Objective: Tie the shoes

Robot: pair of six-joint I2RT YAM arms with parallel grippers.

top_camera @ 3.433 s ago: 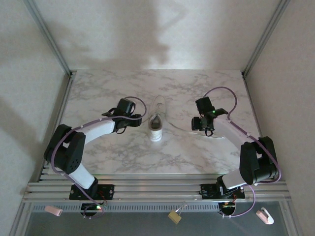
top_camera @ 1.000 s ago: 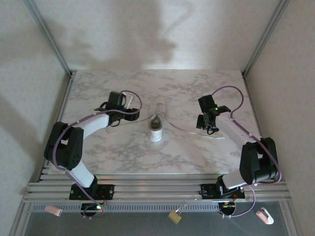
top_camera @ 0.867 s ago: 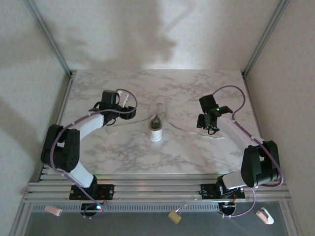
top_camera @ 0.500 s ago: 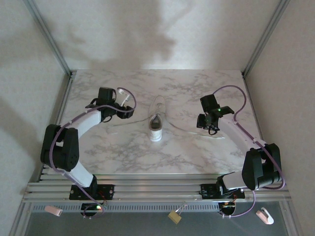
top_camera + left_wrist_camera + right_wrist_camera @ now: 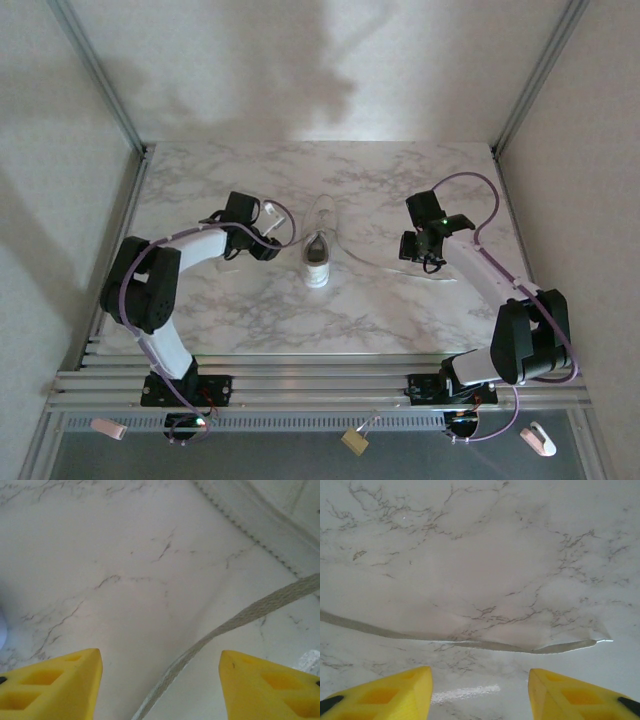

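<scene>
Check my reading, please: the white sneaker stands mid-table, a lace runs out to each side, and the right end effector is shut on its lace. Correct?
Not quite. The right end effector is open, not shut on its lace: in the right wrist view its yellow fingers stand apart and the lace lies flat on the table beyond them. The rest holds.

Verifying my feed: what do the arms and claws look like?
The left arm and right arm have white links, black joints and a purple cable each; the right shows a green light. The left claw and right claw have recessed yellow fingers.
</scene>
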